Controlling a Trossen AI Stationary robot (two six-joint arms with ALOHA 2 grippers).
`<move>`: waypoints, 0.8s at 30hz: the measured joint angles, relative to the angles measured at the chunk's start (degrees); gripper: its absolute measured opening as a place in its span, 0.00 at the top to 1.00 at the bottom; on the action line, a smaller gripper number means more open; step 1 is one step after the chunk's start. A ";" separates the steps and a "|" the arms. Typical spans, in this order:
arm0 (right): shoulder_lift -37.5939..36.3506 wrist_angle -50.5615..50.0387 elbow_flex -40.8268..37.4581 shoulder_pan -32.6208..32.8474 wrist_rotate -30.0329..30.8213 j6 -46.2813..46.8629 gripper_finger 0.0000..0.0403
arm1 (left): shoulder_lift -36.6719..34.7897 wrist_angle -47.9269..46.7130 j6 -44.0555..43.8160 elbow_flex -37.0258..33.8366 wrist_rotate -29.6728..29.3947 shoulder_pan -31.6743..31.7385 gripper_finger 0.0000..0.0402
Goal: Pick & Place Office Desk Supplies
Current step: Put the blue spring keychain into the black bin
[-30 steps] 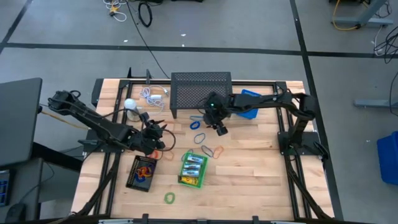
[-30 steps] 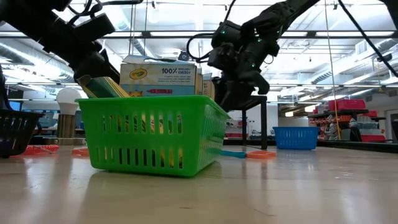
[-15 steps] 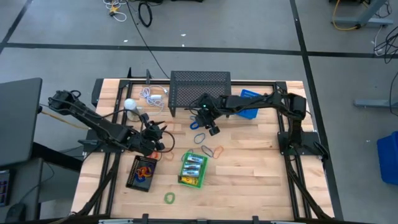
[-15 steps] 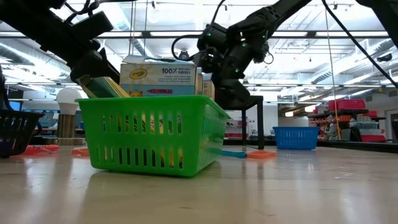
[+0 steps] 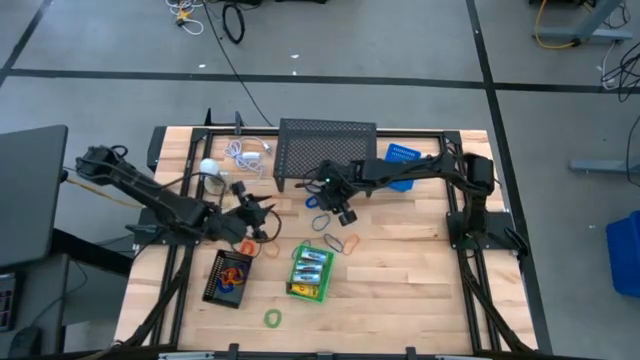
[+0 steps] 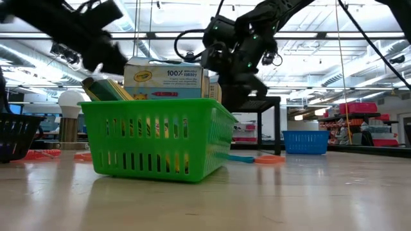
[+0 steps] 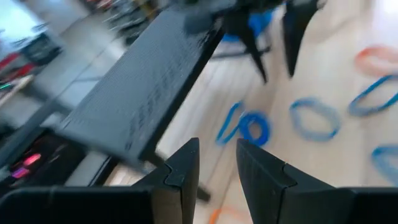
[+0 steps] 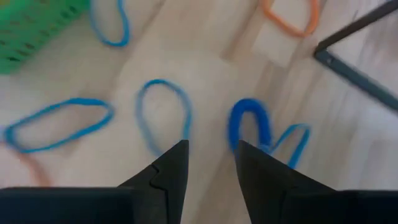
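Overhead, right claw [image 5: 343, 213] hangs above blue loops [image 8: 163, 115], fingers slightly apart, empty; left claw [image 5: 252, 212] likewise.

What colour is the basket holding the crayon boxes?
Green basket, clearest in the low view.

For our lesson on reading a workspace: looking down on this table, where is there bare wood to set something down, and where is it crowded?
Bare wood lies right of the green basket, toward the table's right edge, and along the near edge around a lone green loop. The middle is crowded: blue loops and orange loops under the right gripper, the left gripper beside the dark tray.
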 joint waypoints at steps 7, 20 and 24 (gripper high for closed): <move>-7.21 -3.18 -0.32 3.23 -5.36 6.92 0.65 | 2.46 17.37 15.32 0.04 23.11 9.88 0.71; -14.09 -9.63 -0.17 9.14 21.14 3.00 0.64 | 7.13 13.65 9.25 0.07 58.15 26.38 0.63; -14.09 -14.86 -0.17 8.52 24.47 6.99 0.58 | 12.54 10.30 11.22 2.96 58.03 28.06 0.52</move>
